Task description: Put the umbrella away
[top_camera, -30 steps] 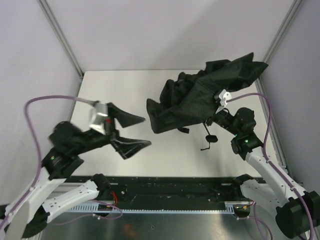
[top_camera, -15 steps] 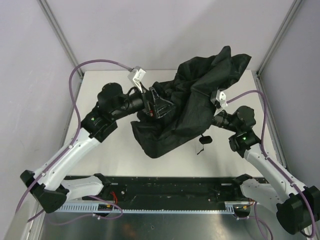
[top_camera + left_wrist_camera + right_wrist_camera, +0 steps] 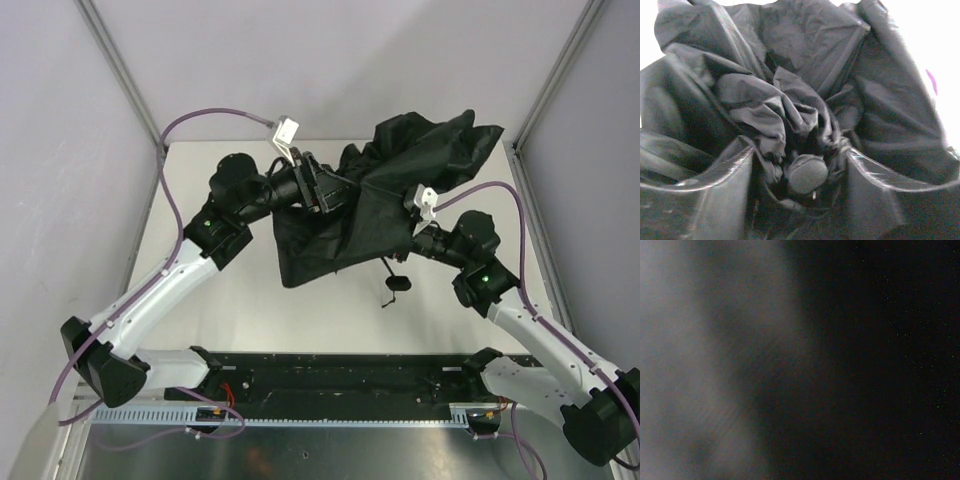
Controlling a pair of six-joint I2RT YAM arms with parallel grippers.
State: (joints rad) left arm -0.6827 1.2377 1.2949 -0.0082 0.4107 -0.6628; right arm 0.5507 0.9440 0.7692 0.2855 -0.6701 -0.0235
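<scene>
We see the umbrella (image 3: 385,190) as a crumpled black bundle held up between our two arms, over the far middle and right of the tabletop (image 3: 230,290). Its canopy is loose and bunched. One corner rises toward the back wall on the right, and a broad flap hangs down at the bundle's lower left. Whether that flap touches the tabletop we cannot tell. Below the bundle a thin cord (image 3: 390,270) dangles with a small dark oval at its end.

Our left hand (image 3: 318,192) reaches in from the left and is pushed into the canopy's left side. In the left wrist view its fingers (image 3: 715,190) stand wide apart. Folds of fabric are packed between them, and a round dark cap (image 3: 807,173) sits low in the middle of the gap. Whether the fingers press on the fabric we cannot tell.

Our right hand (image 3: 420,240) comes in from the right, under the canopy, which covers its fingers. The right wrist view is only a dark blur with a grey smear on its left side, so we cannot tell how that hand stands or what it holds.
</scene>
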